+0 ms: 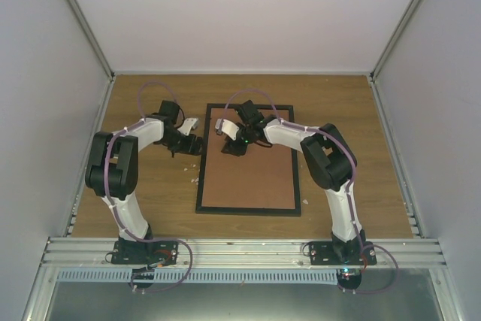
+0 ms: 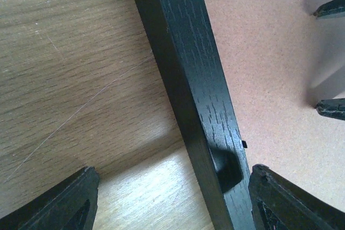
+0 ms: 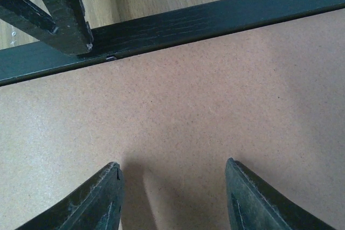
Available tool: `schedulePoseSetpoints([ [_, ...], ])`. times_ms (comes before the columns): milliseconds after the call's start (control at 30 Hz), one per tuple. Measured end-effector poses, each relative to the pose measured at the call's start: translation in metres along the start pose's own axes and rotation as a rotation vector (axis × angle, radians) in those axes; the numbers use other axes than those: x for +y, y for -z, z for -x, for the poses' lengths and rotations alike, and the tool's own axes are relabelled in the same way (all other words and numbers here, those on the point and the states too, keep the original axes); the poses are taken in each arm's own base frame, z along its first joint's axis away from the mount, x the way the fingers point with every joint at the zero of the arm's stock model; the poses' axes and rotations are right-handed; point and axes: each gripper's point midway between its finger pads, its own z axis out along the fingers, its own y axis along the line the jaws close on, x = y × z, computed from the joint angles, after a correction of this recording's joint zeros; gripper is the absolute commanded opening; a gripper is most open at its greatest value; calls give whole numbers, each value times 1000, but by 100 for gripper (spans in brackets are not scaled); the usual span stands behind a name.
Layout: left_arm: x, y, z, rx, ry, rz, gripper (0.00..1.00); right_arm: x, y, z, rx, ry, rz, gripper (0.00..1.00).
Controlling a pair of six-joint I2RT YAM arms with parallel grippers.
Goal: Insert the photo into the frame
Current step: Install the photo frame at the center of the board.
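**Top external view.** Shows the frame (image 1: 201,186) lying flat near the middle of the wooden table (image 1: 361,171), back side up, with the brown backing board (image 1: 252,178) filling its opening. Places the left gripper (image 1: 194,143) at the frame's far left rail and the right gripper (image 1: 231,146) low over the far end of the board. Shows no photo anywhere: probably beneath the board, though impossible to confirm from here.

**Left wrist view.** Looks down on the black rail (image 2: 183,68), with bare table to one side and backing board (image 2: 269,68) to the other. Shows the left gripper (image 2: 172,169) spread wide and straddling the rail, one finger over the table and one over the board, pinching nothing. Reveals a small dark retaining tab (image 2: 243,144) at the rail's inner edge, and the right gripper's fingertips (image 2: 331,109) just beyond, over the board.

**Right wrist view.** Shows the right gripper (image 3: 172,164) with fingers apart just above the board (image 3: 188,95), holding nothing; contact with the board not discernible. Shows the rail (image 3: 215,17) across the top, one tab (image 3: 111,57) at its edge, and a left finger (image 3: 59,14) beside it.

**Progress, as judged.** Suggests a late stage: board seated in the frame, insertion apparently done. Leaves, most likely, the securing of the tabs around the edge.
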Motion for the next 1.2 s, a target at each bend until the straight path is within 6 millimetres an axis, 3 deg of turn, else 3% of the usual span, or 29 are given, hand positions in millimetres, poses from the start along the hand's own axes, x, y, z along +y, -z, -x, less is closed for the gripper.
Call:
schedulePoseSetpoints([
  [967,-4,-3,0,30,38,165,66,-1,0,-2,3,12,-77,55],
  [1200,-7,-13,6,38,31,167,65,-2,1,-2,2,13,-81,55],
])
